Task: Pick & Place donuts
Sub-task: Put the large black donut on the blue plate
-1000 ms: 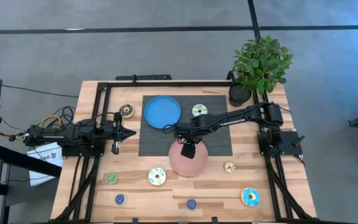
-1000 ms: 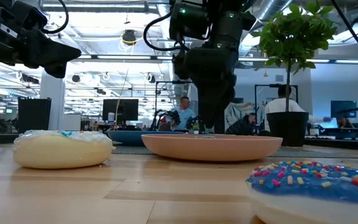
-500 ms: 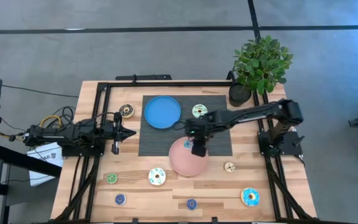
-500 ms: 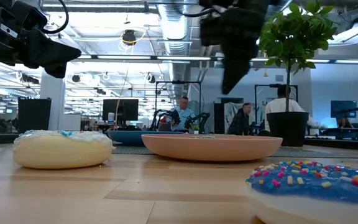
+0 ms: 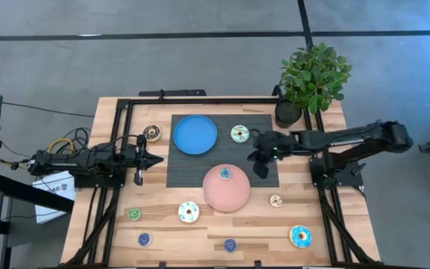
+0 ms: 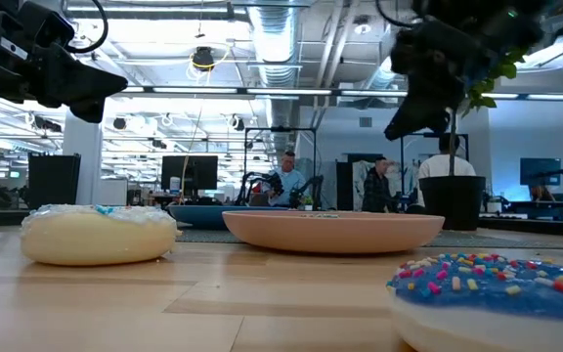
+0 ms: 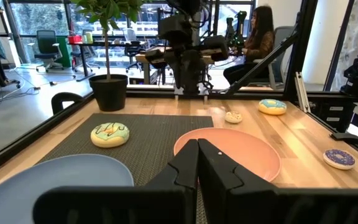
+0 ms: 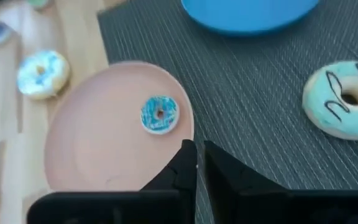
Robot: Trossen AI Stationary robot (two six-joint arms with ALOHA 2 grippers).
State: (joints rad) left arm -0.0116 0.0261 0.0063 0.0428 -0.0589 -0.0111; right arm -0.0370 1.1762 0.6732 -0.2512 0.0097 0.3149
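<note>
A small blue donut [image 5: 225,173] [image 8: 159,114] lies flat on the pink plate [image 5: 230,196], near its far rim. My right gripper [image 5: 260,170] [image 8: 196,158] hangs shut and empty above the dark mat, just right of that plate. A teal donut [image 5: 240,133] [image 8: 347,107] rests on the mat beyond it. Other donuts lie on the wood: white [image 5: 189,212], green [image 5: 134,214], two small blue [image 5: 145,239] [image 5: 230,244], small cream [image 5: 275,200], large blue sprinkled [image 5: 300,236], and brown [image 5: 151,133]. My left gripper [image 5: 155,158] [image 7: 197,165] waits shut at the mat's left edge.
A blue plate [image 5: 195,134] sits on the mat's far left part. A potted plant [image 5: 312,78] stands at the far right corner. A black frame [image 5: 125,104] rims the table. People sit in the room beyond the table.
My right gripper has risen from the pink plate and gone toward the table's right edge, stopping over the mat. The small blue donut, which the gripper covered before, now lies in plain sight on the plate.
</note>
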